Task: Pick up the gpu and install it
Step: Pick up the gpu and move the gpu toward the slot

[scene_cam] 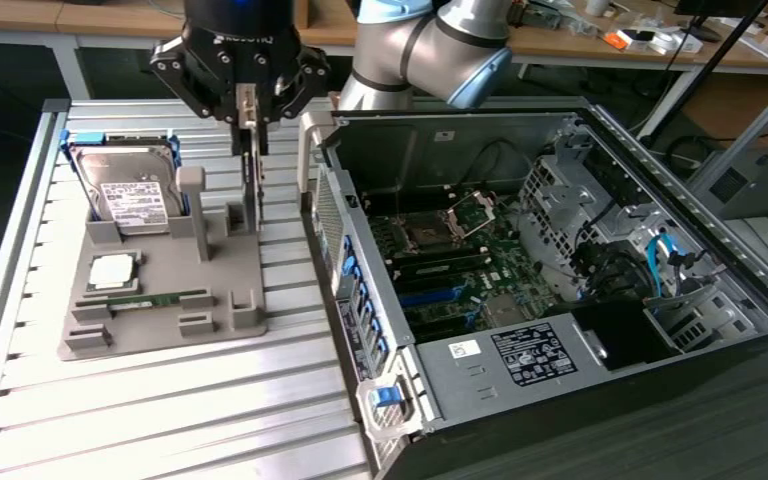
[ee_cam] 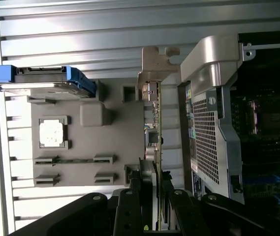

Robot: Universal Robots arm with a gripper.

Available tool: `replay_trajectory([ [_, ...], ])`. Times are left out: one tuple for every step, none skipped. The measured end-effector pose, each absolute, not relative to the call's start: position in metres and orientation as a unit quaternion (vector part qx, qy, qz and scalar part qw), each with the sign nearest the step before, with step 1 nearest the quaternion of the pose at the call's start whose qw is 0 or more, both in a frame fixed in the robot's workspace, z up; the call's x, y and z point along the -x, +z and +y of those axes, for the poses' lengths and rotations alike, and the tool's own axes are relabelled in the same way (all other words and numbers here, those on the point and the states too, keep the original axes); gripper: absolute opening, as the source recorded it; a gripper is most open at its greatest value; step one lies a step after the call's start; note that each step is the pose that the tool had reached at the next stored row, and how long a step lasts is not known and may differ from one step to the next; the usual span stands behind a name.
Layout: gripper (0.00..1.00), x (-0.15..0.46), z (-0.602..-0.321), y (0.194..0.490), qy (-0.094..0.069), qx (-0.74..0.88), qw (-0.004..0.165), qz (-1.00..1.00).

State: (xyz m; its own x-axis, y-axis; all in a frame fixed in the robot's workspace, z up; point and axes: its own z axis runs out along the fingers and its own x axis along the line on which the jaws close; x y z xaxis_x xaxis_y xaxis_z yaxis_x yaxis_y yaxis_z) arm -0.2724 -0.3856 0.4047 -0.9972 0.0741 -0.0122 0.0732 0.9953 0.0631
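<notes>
Your gripper pinches the thin dark gpu card, upright and clear of its grey plastic holder. Insert it crooked and it could bind or slip.

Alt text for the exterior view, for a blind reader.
A robot claw hangs at the top edge of a gpu held upright clear of a grey holder, beside an open computer case. A hard drive sits in the holder.

Silver-grey arm had lt-blue joint caps. The gripper was matte blk, w/ white lettering at 12 o'clock and round screws on blk linkage bars.
</notes>
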Motion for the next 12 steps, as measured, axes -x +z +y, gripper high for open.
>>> replay_trajectory([
  [0.27, 0.272, -0.386, 0.407, 0.031, -0.037, 0.007, 0.999],
  [0.27, 0.271, -0.386, 0.408, 0.03, -0.037, 0.007, 0.999],
  [0.27, 0.27, -0.386, 0.409, 0.03, -0.037, 0.006, 0.999],
  [0.27, 0.269, -0.387, 0.409, 0.029, -0.037, 0.006, 0.999],
  [0.27, 0.268, -0.388, 0.409, 0.029, -0.037, 0.005, 0.999],
  [0.27, 0.266, -0.389, 0.409, 0.029, -0.037, 0.003, 0.999],
  [0.27, 0.264, -0.39, 0.409, 0.029, -0.037, 0.002, 0.999],
  [0.27, 0.262, -0.391, 0.409, 0.029, -0.037, 0.0, 0.999],
  [0.27, 0.26, -0.391, 0.409, 0.029, -0.037, -0.001, 0.999],
  [0.27, 0.258, -0.392, 0.409, 0.029, -0.037, -0.002, 0.999],
  [0.27, 0.256, -0.392, 0.409, 0.029, -0.037, -0.004, 0.999],
  [0.27, 0.253, -0.392, 0.409, 0.029, -0.037, -0.005, 0.999],
])
